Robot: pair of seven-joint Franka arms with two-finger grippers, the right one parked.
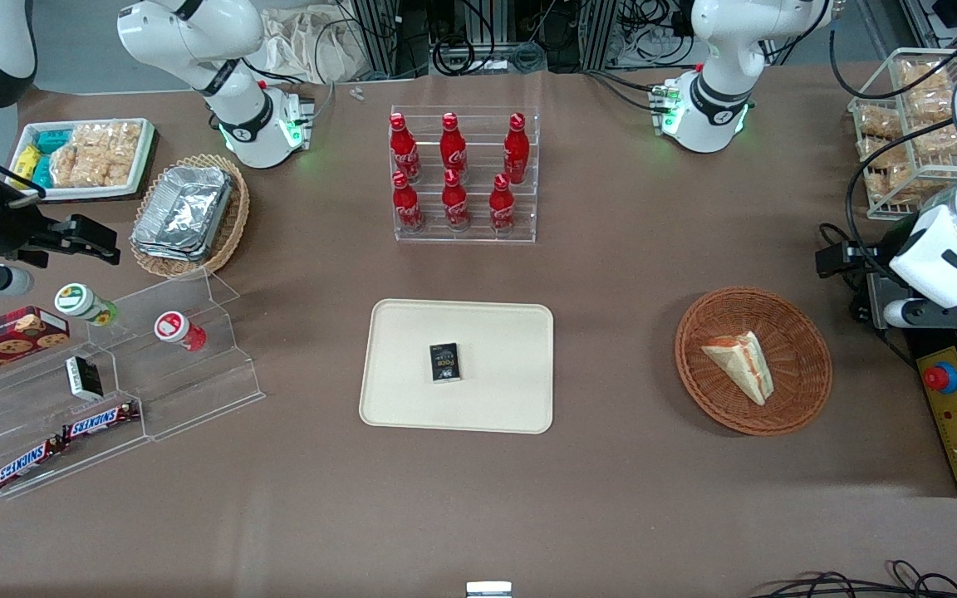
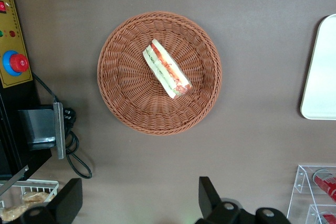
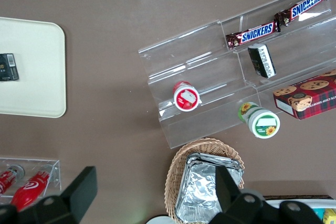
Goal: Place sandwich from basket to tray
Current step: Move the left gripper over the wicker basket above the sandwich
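Observation:
The sandwich (image 1: 740,365) (image 2: 167,68), a pale bread wedge with orange-red and green filling, lies in the round reddish-brown basket (image 1: 694,365) (image 2: 121,93). The cream tray (image 1: 412,399) (image 2: 320,77) lies flat at the table's middle, toward the parked arm from the basket, with a small black box (image 1: 444,363) on it. My left gripper (image 1: 848,278) (image 2: 139,200) hangs high above the table, beside the basket toward the working arm's end. Its fingers (image 2: 210,195) stand wide apart, open, with nothing between them.
A clear rack of red cola bottles (image 1: 462,174) stands farther from the front camera than the tray. A yellow control box with a red button (image 1: 956,415) and a wire basket of snacks (image 1: 902,124) sit at the working arm's end. Acrylic steps with snacks (image 1: 113,390) lie toward the parked arm's end.

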